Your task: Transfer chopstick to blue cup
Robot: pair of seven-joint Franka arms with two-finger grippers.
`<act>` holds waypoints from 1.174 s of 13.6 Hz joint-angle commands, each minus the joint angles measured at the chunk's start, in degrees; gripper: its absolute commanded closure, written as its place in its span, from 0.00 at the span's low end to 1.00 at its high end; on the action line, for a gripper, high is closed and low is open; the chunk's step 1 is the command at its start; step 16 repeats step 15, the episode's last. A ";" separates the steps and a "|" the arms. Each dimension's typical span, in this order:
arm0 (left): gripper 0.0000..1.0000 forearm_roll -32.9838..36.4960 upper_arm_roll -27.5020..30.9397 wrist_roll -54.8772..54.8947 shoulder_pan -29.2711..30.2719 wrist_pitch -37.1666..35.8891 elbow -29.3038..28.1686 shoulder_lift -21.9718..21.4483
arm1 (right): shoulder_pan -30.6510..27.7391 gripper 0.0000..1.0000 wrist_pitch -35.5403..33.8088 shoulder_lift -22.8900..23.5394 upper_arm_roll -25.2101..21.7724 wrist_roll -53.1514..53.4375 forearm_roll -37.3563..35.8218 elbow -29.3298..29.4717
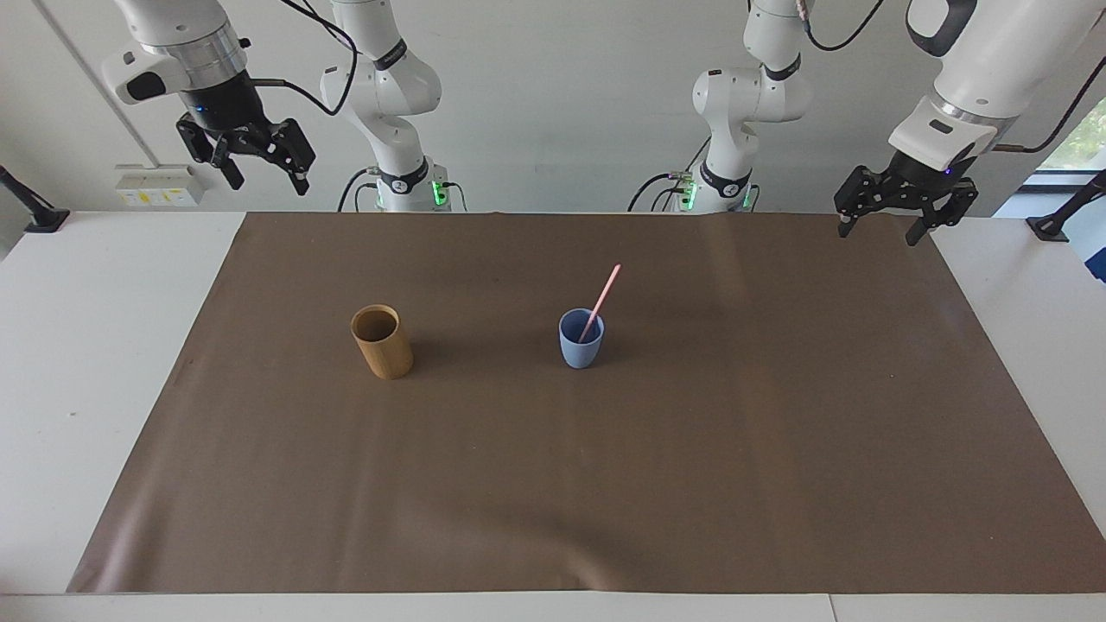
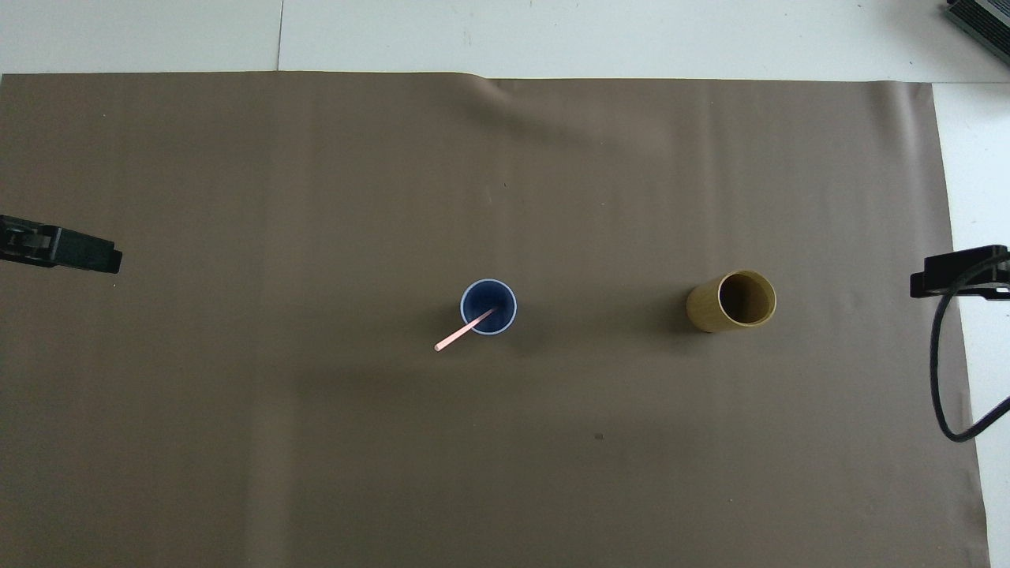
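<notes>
Since the chopstick [image 1: 600, 302] already stands in the blue cup [image 1: 581, 339], leaning on the rim with its upper end tilted toward the robots and the left arm's end of the table, your task looks done, and what remains is mostly risk of undoing it. Most of the stick's length pokes out above the rim, so I judge it top-heavy: a bump to the cup, a tug on the brown mat [image 1: 778, 449], or a sweep of an arm low across the middle could tip the light cup or flip the stick out.

Beside it, toward the right arm's end, the tan cup [image 1: 381, 342] stands upright and well apart; it appears empty, and it threatens nothing unless you knock it over and it rolls.

Your left gripper [image 1: 882, 225] hangs released and holding nothing over the mat toward its own end. Your right gripper [image 1: 263, 173] is raised high off the mat at its own end, jaws spread, also holding nothing. Keep both high if you send them anywhere; a dangling cable near the right arm could snag.
</notes>
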 commanded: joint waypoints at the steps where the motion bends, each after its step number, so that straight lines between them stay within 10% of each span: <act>1: 0.00 -0.34 -0.66 0.09 0.90 1.25 -2.00 -1.45 | -0.22 0.00 0.51 1.18 0.92 -1.30 -0.45 1.39; 16: 0.00 -0.34 -0.66 0.09 0.90 1.34 -2.00 -1.53 | -1.10 0.00 -1.95 0.30 2.32 -1.65 -4.15 1.30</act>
